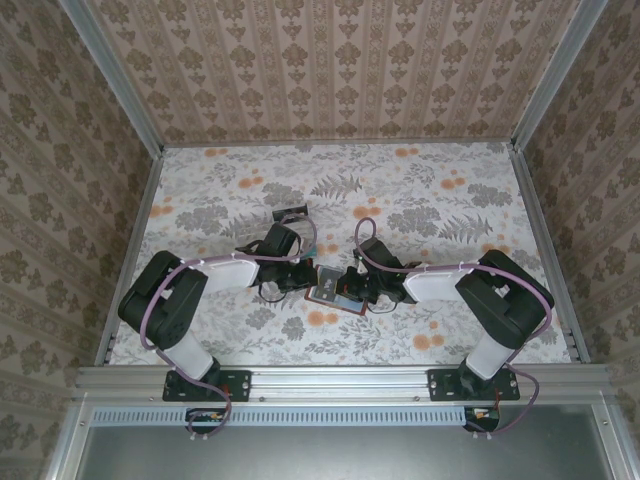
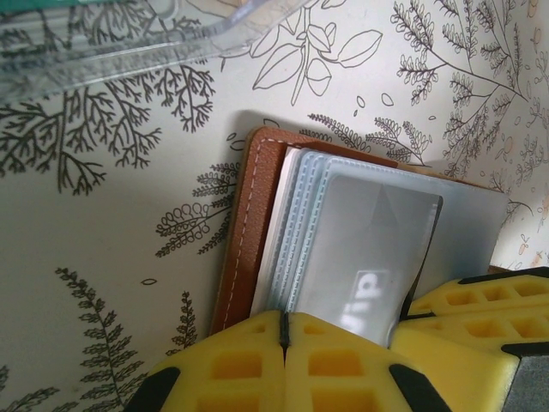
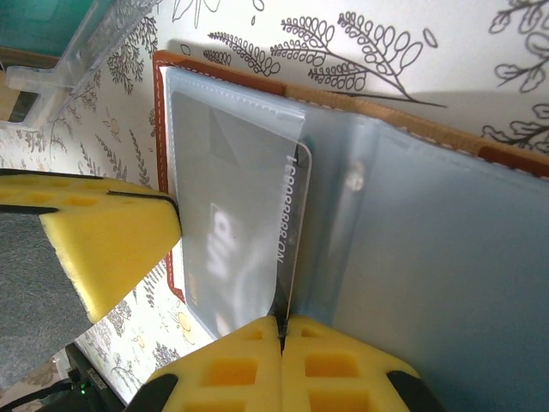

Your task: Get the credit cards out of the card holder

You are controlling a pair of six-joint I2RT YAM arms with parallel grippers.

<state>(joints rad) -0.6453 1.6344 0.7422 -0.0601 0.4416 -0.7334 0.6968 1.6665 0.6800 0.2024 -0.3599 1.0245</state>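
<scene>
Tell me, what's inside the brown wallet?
In the wallet: clear sleeves, and a grey card with white letters in the top one. The right gripper pinches that card's edge. Anything in the sleeves underneath is covered.

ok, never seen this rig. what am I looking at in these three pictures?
Two robot arms bolted at the near edge of a table, each ending in a yellow two-finger gripper. The wide picture is from a fixed camera above and behind them; the other two are from wrist cameras. On the table lies an open brown card holder with clear sleeves, a clear plastic piece nearby. The left gripper is shut on the holder's edge; the right gripper is shut on the edge of a credit card in the holder.
</scene>
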